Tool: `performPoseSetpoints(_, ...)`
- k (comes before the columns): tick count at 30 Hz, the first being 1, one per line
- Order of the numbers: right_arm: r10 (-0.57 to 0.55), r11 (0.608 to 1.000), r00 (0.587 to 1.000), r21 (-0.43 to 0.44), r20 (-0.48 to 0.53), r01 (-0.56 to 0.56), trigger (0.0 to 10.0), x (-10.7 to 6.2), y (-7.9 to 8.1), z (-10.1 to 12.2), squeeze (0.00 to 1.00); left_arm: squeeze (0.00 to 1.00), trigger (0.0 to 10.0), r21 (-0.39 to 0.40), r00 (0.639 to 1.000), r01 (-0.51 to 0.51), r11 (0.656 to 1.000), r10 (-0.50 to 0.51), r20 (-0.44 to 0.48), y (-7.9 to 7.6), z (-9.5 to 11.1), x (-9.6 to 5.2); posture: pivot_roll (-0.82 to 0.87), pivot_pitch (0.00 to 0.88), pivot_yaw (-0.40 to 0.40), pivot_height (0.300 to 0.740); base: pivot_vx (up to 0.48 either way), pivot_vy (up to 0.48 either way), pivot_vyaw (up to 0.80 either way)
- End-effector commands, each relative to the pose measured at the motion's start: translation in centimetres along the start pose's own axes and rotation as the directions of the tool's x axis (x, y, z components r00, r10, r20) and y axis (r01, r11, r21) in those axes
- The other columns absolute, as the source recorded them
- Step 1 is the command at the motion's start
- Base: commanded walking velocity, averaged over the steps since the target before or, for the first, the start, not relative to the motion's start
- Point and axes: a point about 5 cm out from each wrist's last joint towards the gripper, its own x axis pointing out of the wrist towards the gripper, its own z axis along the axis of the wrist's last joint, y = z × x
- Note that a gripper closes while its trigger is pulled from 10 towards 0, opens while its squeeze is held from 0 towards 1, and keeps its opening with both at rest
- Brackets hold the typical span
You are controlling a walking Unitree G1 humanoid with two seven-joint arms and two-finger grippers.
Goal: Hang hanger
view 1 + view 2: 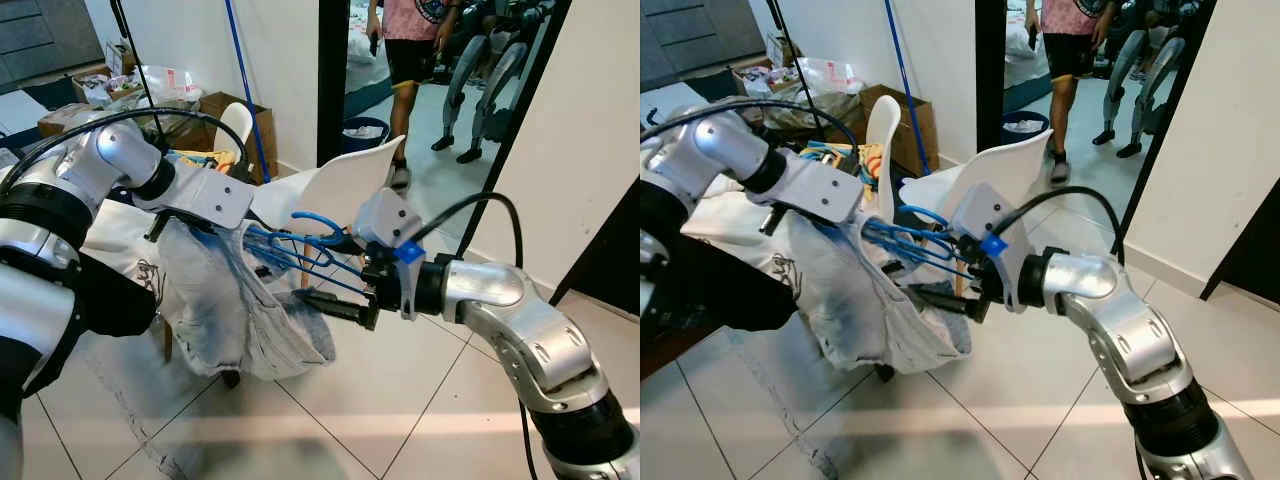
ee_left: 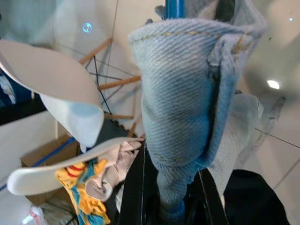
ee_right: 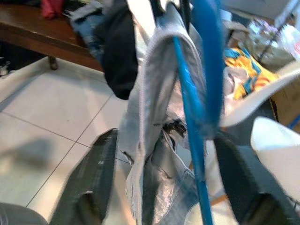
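- Hanger (image 1: 290,245): blue, held in the air between your two arms, above the tiled floor (image 1: 400,400) and just in front of the white chair (image 1: 340,180). Its end is inside the jeans' waist opening, so it hangs level only while both ends are supported.
- Jeans (image 1: 240,300): pale, faded denim, hanging in a loose bundle below the hanger; the weight pulls down and toward your left side.
- Left gripper (image 2: 171,206): clenched on the denim around a blue bar, seen close in the left wrist view; this looks like the load-bearing grip.
- Right gripper (image 3: 161,187): fingers spread apart, straddling the blue wire and the cloth without closing on either; judged a guide, not a hold.
- Left arm: reaches inward across your front, forearm angled down.
- Right arm: elbow bent, wrist turned left, fingers pointing at the hanger.
- Person (image 1: 410,40): standing beyond the doorway, well apart.
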Motion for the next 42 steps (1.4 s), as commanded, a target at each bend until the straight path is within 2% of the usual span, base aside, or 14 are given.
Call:
performPoseSetpoints(1,-0.029,0.999,0.999,0.027,-0.044,0.03,0.0,0.3,0.1,-0.7,0.0,0.0,10.0,0.037,0.999,-0.033,0.999,0.031,0.037,1.1,1.1,-0.7,-0.01,0.04,0.035,0.74,0.0,0.0,0.0)
performPoseSetpoints(6,-0.081,0.996,0.995,0.029,-0.049,0.083,0.0,0.2,-0.4,-0.8,0.0,0.0,10.0,0.051,0.999,-0.029,0.998,0.027,0.043,1.2,1.4,-0.7,-0.01,0.04,0.036,0.74,0.0,0.0,0.0)
performPoseSetpoints(21,-0.128,0.99,0.991,0.047,-0.026,0.129,0.0,0.4,-0.6,-0.4,0.0,0.0,10.0,0.084,0.998,-0.007,0.996,0.002,0.057,0.9,1.6,-0.4,-0.01,0.032,0.039,0.74,0.0,0.0,0.0)
performPoseSetpoints(25,-0.159,0.986,0.987,0.055,-0.003,0.159,0.0,0.6,-0.9,0.0,0.0,0.03,10.0,0.057,0.994,-0.001,0.998,-0.005,0.106,0.8,1.8,-0.2,-0.01,0.028,0.038,0.74,0.0,0.0,0.0)
performPoseSetpoints(26,-0.166,0.985,0.986,0.057,0.008,0.165,0.0,0.7,-0.9,0.1,0.0,0.74,10.0,0.044,0.991,-0.015,0.999,0.009,0.136,0.9,2.0,-0.2,-0.01,0.025,0.038,0.74,0.0,0.0,0.0)
performPoseSetpoints(27,-0.166,0.985,0.986,0.057,0.008,0.165,0.0,0.7,-0.9,0.1,0.0,0.74,10.0,0.044,0.991,-0.015,0.999,0.009,0.136,0.9,2.0,-0.2,-0.01,0.025,0.038,0.74,0.0,0.0,0.0)
performPoseSetpoints(28,-0.171,0.984,0.985,0.061,0.017,0.17,0.0,0.7,-1.0,0.2,0.0,1.0,10.0,0.026,0.988,-0.031,0.999,0.027,0.154,1.1,2.1,-0.3,-0.01,0.025,0.038,0.74,0.0,0.0,0.0)
performPoseSetpoints(33,-0.192,0.979,0.981,0.073,0.041,0.189,0.0,0.8,-1.1,0.4,0.0,1.0,10.0,0.022,0.978,-0.105,0.994,0.1,0.183,1.8,2.5,-0.7,-0.02,0.025,0.038,0.74,0.0,0.0,0.0)
performPoseSetpoints(35,-0.23,0.97,0.971,0.092,0.059,0.224,0.0,0.8,-1.5,0.5,0.0,1.0,10.0,0.007,0.95,-0.232,0.973,0.225,0.215,3.2,3.0,-1.8,-0.01,0.026,0.037,0.74,0.0,0.0,0.0)
performPoseSetpoints(42,-0.23,0.97,0.971,0.092,0.059,0.224,0.0,0.8,-1.5,0.5,0.0,1.0,10.0,0.007,0.95,-0.232,0.973,0.225,0.215,3.2,3.0,-1.8,-0.01,0.026,0.037,0.74,0.0,0.0,0.0)
